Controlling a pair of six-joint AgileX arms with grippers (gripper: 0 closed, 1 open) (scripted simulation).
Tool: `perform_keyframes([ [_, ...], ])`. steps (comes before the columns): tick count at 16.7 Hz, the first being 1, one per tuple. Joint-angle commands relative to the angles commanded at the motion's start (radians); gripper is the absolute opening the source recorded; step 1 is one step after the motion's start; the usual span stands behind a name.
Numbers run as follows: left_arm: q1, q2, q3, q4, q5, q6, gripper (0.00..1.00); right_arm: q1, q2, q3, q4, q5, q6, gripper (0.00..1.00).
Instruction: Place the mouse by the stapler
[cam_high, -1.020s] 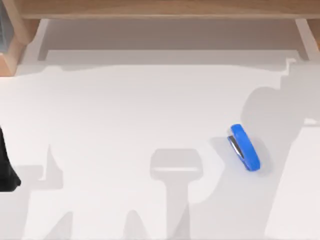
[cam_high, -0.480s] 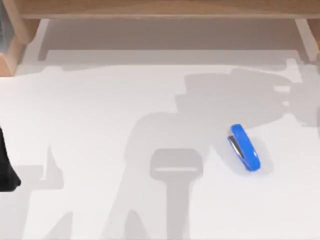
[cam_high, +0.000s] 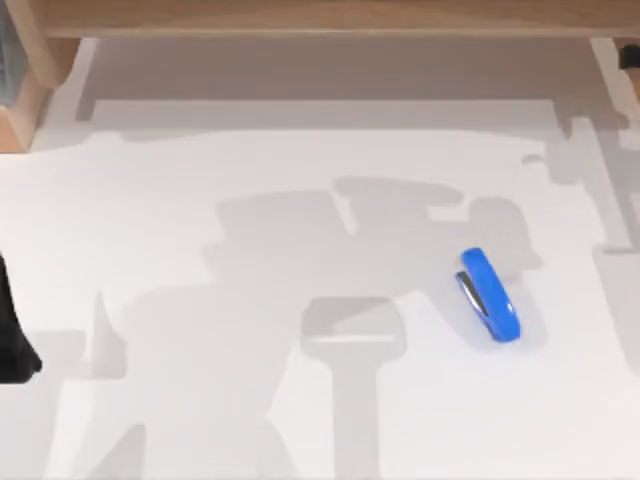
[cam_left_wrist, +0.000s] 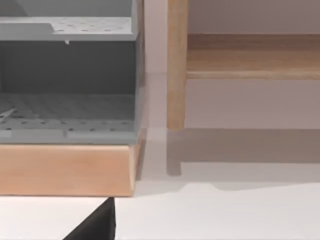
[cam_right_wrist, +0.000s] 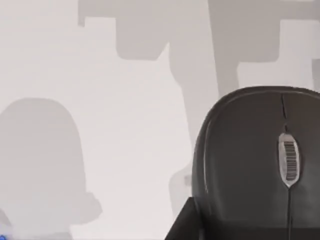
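Seemingly pinched by the right pincer, the smooth dark grey mouse (cam_right_wrist: 260, 160) could knock the bright blue stapler (cam_high: 489, 296) if lowered too near.

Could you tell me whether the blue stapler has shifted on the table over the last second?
No. The stapler lies at the same spot and angle relative to the wooden shelf edge; only shadows have moved across the table.

You saw even, bright, soft light from above on the white table (cam_high: 150, 200), without glare. Broad grey arm-shaped shadows crossed its middle and right, one lapping the stapler (cam_high: 489, 296). The left wrist view showed the shelf (cam_left_wrist: 65, 170) casting a soft-edged shadow. The mouse (cam_right_wrist: 250, 155) carried faint sheen along its edges.
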Motion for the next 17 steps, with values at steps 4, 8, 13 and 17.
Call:
perform_keyframes([
  [4,0.000,0.000,0.000,0.000,0.000,0.000,1.00,0.091,-0.060,-0.200,0.077,0.001,0.022,0.00],
  [8,0.000,0.000,0.000,0.000,0.000,0.000,1.00,0.146,-0.080,-0.366,0.147,0.004,0.024,0.00],
  [13,0.000,0.000,0.000,0.000,0.000,0.000,1.00,0.178,-0.071,-0.487,0.199,0.009,0.017,0.00],
  [17,0.000,0.000,0.000,0.000,0.000,0.000,1.00,0.181,-0.069,-0.497,0.203,0.009,0.016,0.00],
])
